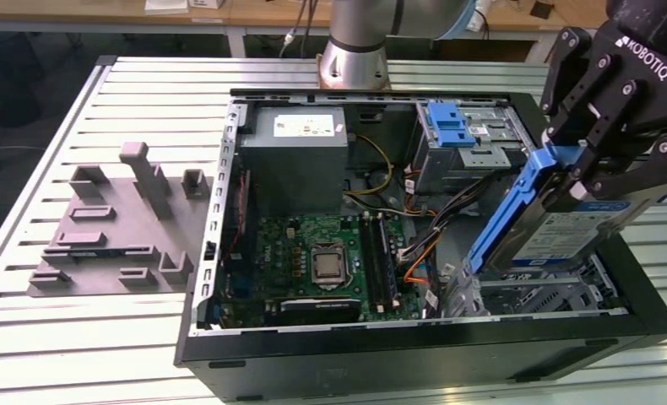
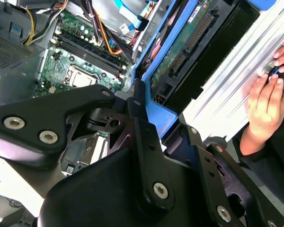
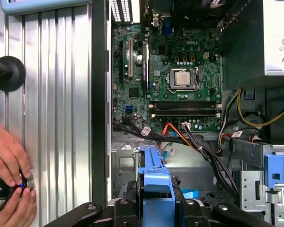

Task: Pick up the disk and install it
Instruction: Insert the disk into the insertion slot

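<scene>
The open computer case sits on the tabletop. The disk hangs tilted just above its corner bay, with the gripper clamped on it. I'd level it first, blue rails square to the bay. The second wrist view shows its circuit board, the exterior view its label.

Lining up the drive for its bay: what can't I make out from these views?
Exterior view: the disk hides part of the bay beneath it.
Second wrist view: the gripper covers the disk's held end and the bay.
First wrist view: the disk shows edge-on; its flat faces are hidden.
</scene>
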`<state>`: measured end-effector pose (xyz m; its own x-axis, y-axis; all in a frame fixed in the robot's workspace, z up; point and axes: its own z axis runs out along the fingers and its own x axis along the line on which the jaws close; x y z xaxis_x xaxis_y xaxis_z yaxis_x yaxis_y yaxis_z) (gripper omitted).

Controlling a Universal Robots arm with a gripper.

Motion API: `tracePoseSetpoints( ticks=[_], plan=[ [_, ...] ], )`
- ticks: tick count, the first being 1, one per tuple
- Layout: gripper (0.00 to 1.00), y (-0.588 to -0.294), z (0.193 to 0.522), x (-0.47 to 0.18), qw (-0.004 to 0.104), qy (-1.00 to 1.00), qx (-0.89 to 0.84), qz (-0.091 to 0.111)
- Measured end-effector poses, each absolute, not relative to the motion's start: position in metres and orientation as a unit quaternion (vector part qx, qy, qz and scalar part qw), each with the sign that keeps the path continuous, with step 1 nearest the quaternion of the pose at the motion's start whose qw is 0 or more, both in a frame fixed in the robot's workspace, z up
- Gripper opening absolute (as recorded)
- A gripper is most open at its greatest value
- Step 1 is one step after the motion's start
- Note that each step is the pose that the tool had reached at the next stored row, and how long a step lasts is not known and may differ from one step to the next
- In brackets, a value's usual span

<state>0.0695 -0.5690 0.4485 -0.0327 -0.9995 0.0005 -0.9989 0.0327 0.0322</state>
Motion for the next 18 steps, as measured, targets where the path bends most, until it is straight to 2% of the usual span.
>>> tracePoseSetpoints(
  ticks=[18],
  plan=[
    [0.36, -0.5690, 0.4428, 0.0770, 0.010, -0.719, 0.695, -0.013]
  ],
)
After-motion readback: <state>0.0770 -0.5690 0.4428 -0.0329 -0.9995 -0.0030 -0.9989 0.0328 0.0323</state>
